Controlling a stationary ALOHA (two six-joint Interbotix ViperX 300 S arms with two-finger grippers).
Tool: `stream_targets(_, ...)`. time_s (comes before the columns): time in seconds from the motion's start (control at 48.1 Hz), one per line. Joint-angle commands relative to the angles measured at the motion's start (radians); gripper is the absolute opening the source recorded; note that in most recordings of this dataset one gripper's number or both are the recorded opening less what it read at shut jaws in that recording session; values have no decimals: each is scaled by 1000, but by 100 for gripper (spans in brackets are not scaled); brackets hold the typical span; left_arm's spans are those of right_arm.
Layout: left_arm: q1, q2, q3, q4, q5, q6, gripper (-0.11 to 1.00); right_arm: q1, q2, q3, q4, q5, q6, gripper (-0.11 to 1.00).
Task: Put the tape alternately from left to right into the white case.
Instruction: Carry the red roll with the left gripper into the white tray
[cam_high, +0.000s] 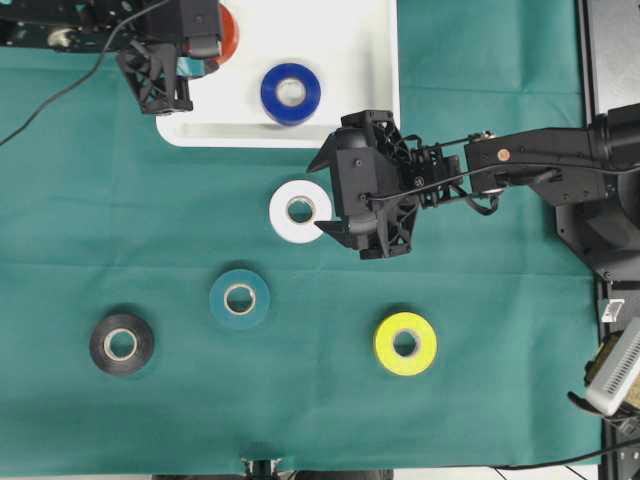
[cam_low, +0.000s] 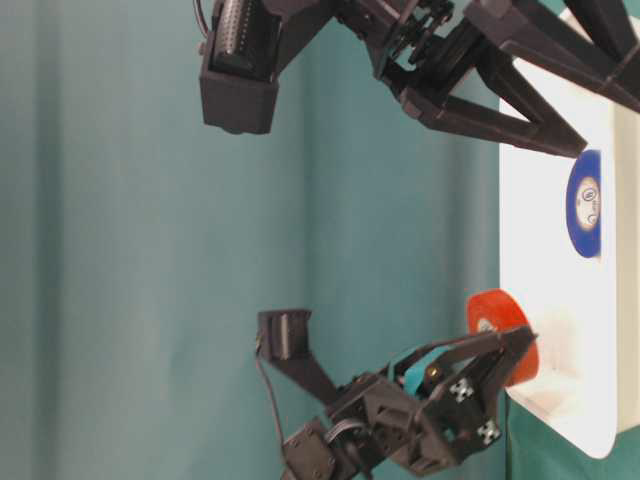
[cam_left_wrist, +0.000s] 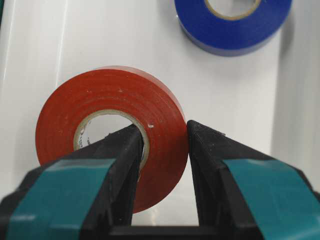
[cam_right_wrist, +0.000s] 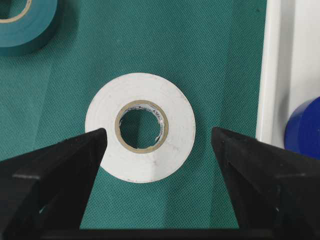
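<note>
The white case (cam_high: 340, 60) lies at the top middle, with a blue tape (cam_high: 290, 93) flat inside it. My left gripper (cam_high: 212, 42) is shut on a red tape (cam_high: 228, 35) at the case's left end. In the left wrist view one finger sits in the red tape's (cam_left_wrist: 115, 100) hole and the other outside its wall, with the roll tilted over the case floor (cam_left_wrist: 240, 100). My right gripper (cam_high: 325, 196) hangs open over a white tape (cam_high: 300, 210) on the cloth. The white tape (cam_right_wrist: 140, 125) lies between the spread fingers of that gripper (cam_right_wrist: 159, 132), untouched.
A teal tape (cam_high: 239, 298), a black tape (cam_high: 121, 344) and a yellow tape (cam_high: 405, 343) lie flat on the green cloth nearer the front. The case's rim (cam_right_wrist: 272, 75) runs just behind the white tape. The right arm's base stands at the right edge.
</note>
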Motion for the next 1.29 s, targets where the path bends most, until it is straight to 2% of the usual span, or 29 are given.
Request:
stream_targets(0.0, 2, 9, -38, 2, -9, 3, 27, 3, -25, -9, -2, -8, 2, 83)
stream_targets(0.562, 18, 37, -49, 2, -11, -5, 28, 3, -25, -6, 0, -15, 2, 83)
stream_targets(0.603, 18, 37, -49, 2, -9, -5, 35, 3, -25, -6, 0, -15, 2, 83)
stream_targets(0.77, 18, 31, -46, 2, -11, -2, 83, 3, -25, -5, 0, -15, 2, 83)
stream_targets(0.853, 18, 28, -43, 2, -9, -2, 97, 3, -25, -5, 0, -15, 2, 83)
stream_targets(1.269, 11, 2, -31, 0, -5, -6, 96, 3, -25, 2, 0, -15, 2, 83)
